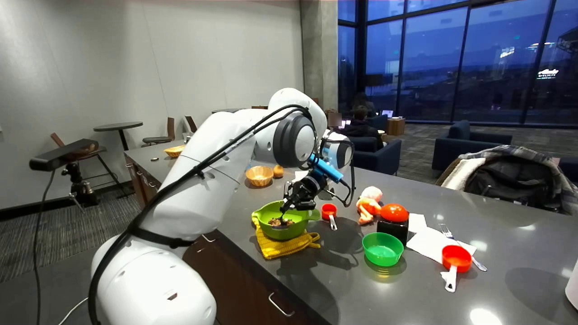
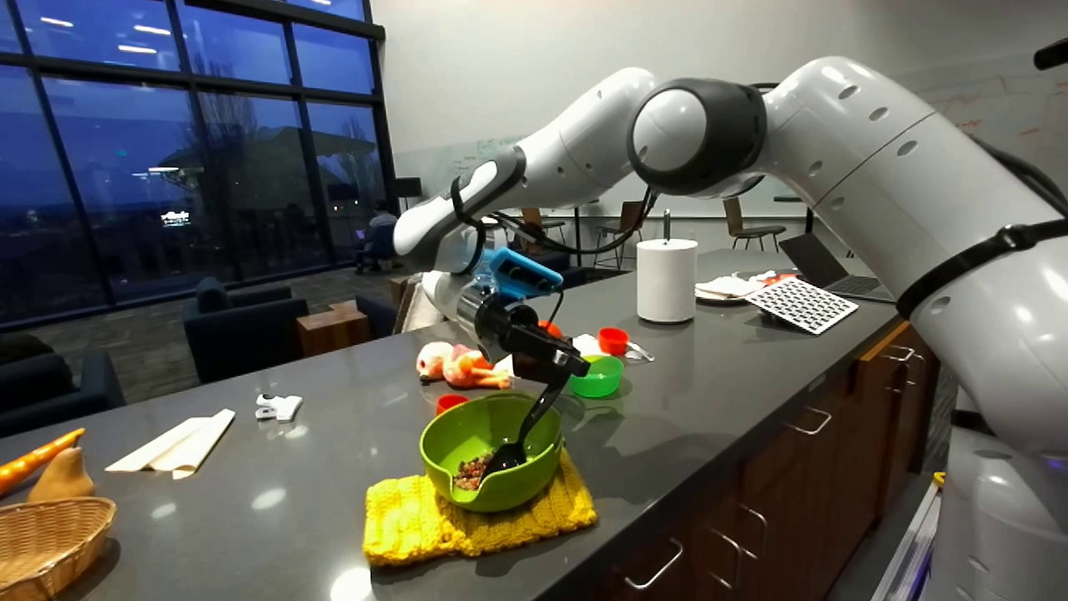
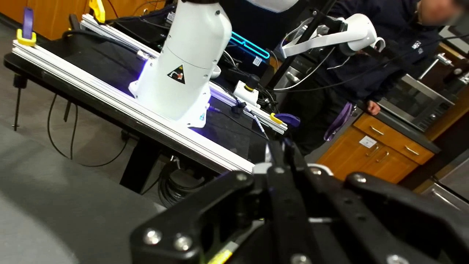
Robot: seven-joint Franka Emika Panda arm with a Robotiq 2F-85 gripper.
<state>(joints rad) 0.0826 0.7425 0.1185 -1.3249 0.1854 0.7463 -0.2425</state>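
My gripper is shut on the handle of a black ladle. It is tilted down over a large green bowl, which also shows in an exterior view. The ladle's head rests inside the bowl, beside small brown and reddish bits. The bowl stands on a yellow knitted cloth near the counter's edge. In the wrist view the black fingers are close together; the ladle is hard to make out there. A red measuring cup stands just beyond the bowl.
A small green bowl, a black box with a red top, a pink-orange plush toy, another red cup and napkins lie beyond. A wicker basket and paper roll stand further off. A person stands behind the base.
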